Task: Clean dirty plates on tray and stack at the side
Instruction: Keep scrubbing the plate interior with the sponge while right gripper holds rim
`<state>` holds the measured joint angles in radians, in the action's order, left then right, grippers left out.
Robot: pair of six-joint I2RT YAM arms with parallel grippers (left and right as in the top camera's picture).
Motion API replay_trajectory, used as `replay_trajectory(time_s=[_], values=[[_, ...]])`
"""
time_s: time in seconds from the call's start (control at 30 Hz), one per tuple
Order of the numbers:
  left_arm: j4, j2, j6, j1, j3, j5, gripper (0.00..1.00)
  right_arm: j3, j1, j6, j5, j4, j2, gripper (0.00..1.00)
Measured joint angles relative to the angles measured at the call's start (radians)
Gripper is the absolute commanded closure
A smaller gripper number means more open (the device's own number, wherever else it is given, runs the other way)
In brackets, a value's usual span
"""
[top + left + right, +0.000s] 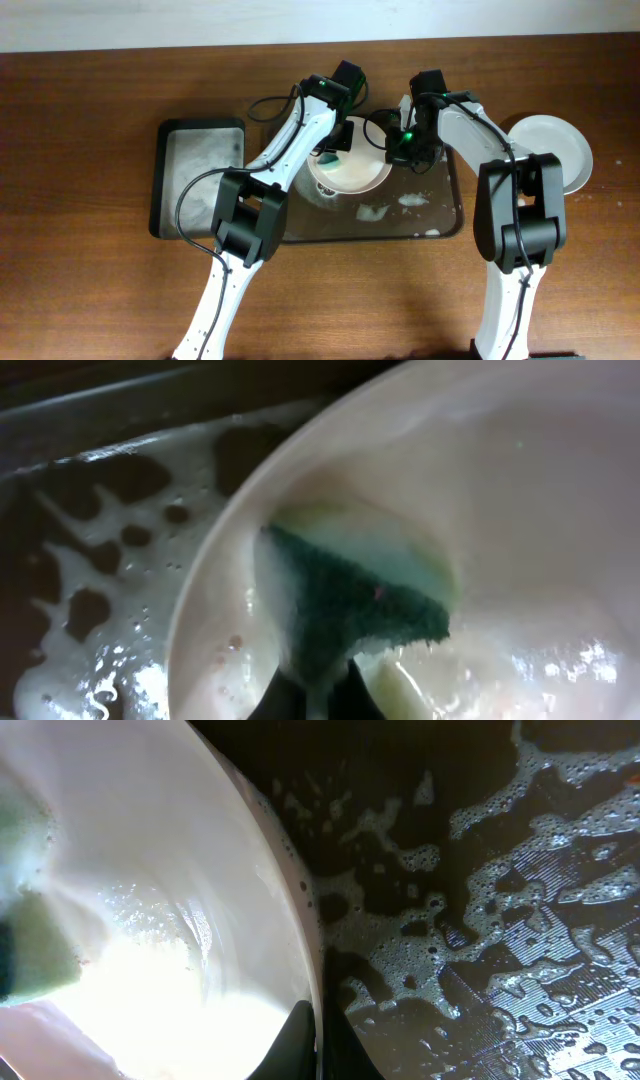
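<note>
A white plate (366,178) lies tilted on the dark grey tray (445,185). My left gripper (335,148) is shut on a green sponge (360,600), which presses on the plate's wet inner face (520,510). My right gripper (400,155) is shut on the plate's right rim (305,940), with one finger inside the plate and one outside. The sponge (35,955) shows at the left edge of the right wrist view. Soapy foam lies in patches on the tray floor (480,840). A second white plate (558,150) sits on the table to the right of the tray.
A smaller black tray (195,180) with foam in it stands to the left of the grey tray. Foam blobs (372,212) lie on the grey tray's front part. Bare wooden table runs along the front.
</note>
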<state>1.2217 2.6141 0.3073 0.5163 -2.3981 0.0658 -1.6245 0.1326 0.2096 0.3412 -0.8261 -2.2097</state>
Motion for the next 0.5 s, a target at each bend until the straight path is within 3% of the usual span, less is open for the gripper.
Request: replay_trajectory(time_s=[0.27,0.5], values=[[0.086,0.001,-0.341,-0.048,-0.001,-0.304,0.99,0.0,0.0,-0.001,0.0,-0.006,0.0,0.96],[0.069,0.012,-0.458,-0.045,0.004,-0.434,0.99,0.0,0.0,0.0,0.0,-0.006,0.0,0.96]])
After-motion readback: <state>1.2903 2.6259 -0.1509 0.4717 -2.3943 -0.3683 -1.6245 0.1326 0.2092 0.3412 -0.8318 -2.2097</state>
